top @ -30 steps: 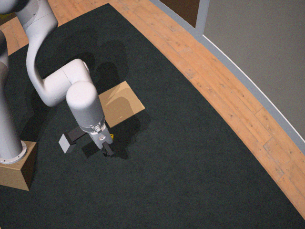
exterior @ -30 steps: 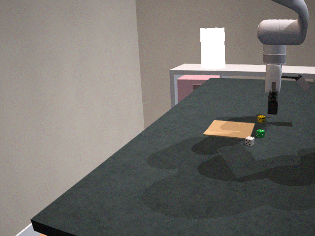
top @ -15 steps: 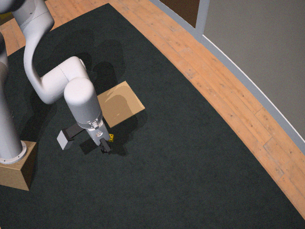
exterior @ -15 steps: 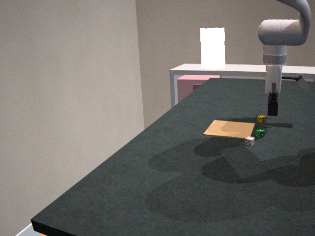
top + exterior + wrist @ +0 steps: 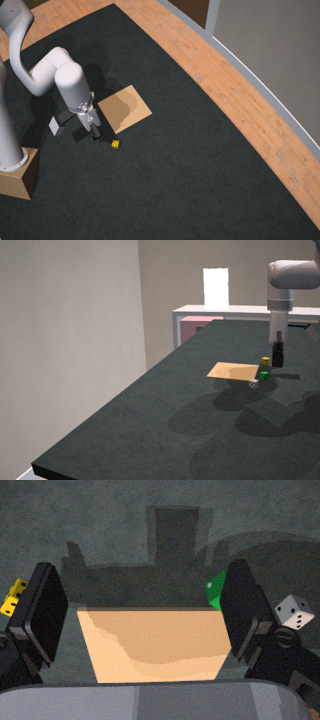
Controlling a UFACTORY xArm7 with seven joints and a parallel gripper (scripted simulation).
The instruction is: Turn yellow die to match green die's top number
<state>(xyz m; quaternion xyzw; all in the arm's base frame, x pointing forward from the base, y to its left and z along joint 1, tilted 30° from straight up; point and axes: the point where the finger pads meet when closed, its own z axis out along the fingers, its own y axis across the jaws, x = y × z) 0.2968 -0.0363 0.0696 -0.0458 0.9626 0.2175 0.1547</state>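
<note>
The yellow die [image 5: 115,144] lies on the dark table just off a corner of the tan mat [image 5: 124,108]. It also shows in the exterior view [image 5: 265,360] and at the far left edge of the wrist view [image 5: 14,596]. The green die [image 5: 264,375] lies on the table beside the mat [image 5: 233,371]; in the wrist view [image 5: 216,590] the right finger partly hides it. My gripper [image 5: 95,133] [image 5: 277,358] is open and empty. It hangs low over the table next to the mat's edge, between the yellow and green dice. The wrist view looks between the fingers onto the mat [image 5: 156,643].
A white die [image 5: 253,383] lies on the table at the mat's near corner, close to the green die; it also shows in the wrist view [image 5: 294,611]. The arm's wooden pedestal [image 5: 15,178] stands at the left. A white shelf with a pink box [image 5: 196,326] stands beyond the table's far edge.
</note>
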